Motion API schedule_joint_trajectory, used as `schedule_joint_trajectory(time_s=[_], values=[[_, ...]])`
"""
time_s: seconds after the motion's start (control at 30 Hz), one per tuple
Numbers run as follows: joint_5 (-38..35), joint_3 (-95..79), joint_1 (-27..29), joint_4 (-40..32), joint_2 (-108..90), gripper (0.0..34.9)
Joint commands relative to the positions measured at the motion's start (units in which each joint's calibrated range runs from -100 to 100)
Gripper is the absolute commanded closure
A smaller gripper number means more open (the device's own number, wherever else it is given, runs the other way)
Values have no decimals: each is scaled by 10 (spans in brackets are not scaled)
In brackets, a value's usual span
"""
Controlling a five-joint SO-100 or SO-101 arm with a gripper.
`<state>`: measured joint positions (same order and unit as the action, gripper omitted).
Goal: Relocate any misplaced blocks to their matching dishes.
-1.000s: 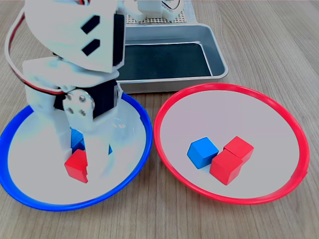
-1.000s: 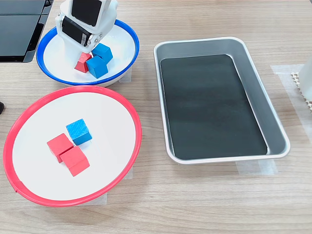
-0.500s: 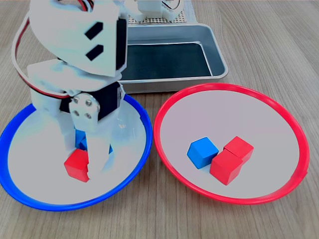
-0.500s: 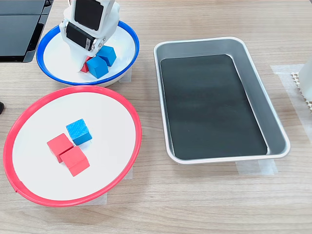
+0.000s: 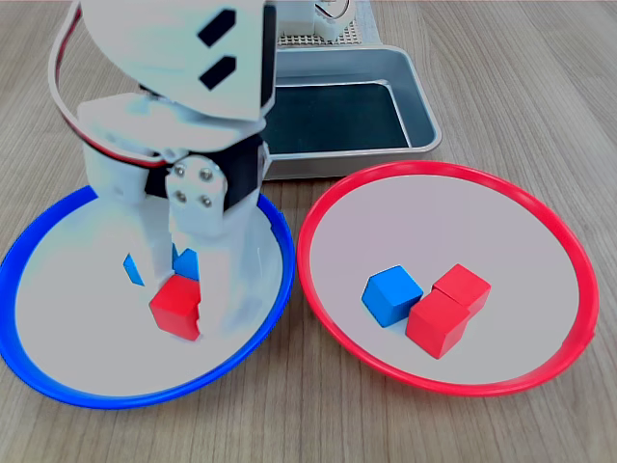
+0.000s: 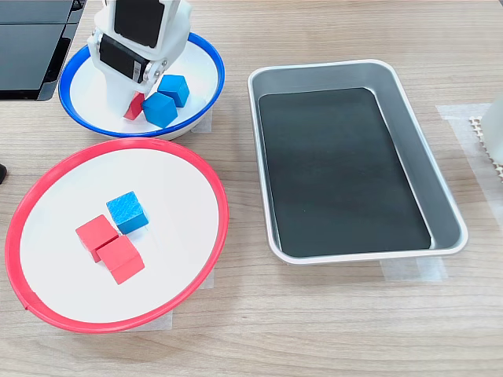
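Blocks sit in both dishes on the wooden worktop point(image 5: 521, 87). In the first exterior view the blue-rimmed dish point(image 5: 58, 386) lies at 9 o'clock of the red-rimmed dish point(image 5: 540, 231), their rims nearly touching. The white arm point(image 5: 178, 58) reaches down into the blue-rimmed dish, and its pincer point(image 5: 183, 289) has its two fingers on either side of a red block point(image 5: 174, 307), closed on it near the dish's middle. Whether the block rests on the dish floor or is slightly lifted cannot be told. Just behind the pincer, bits of blue blocks point(image 5: 185, 262) show, mostly hidden by the fingers; in the second exterior view these are two blue cubes, one point(image 6: 159, 110) at 3 o'clock of the held red block and touching the other point(image 6: 174, 89), which lies at its 1 o'clock.

In the red-rimmed dish, in the first exterior view, a lone blue block point(image 5: 392, 295) sits at about 8 o'clock of the dish's centre, with two red blocks just beside it at its 3 o'clock: the nearer red block point(image 5: 439, 323) touches the farther one point(image 5: 463, 288), and the blue block's corner meets the nearer red one.

A grey metal tray point(image 6: 444, 204) with a dark liner stands at 3 o'clock of both dishes in the second exterior view, apart from them.
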<state>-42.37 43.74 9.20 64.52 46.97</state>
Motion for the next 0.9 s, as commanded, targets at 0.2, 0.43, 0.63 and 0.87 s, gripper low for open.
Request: schedule_joint_trajectory(time_s=[0.2,0.43,0.63,0.87], values=[[20,5,-51,72,-138,346],[41,-45,-129,113,-178,346],[45,-77,-181,115,-178,346],[51,-91,-215,115,-156,346]])
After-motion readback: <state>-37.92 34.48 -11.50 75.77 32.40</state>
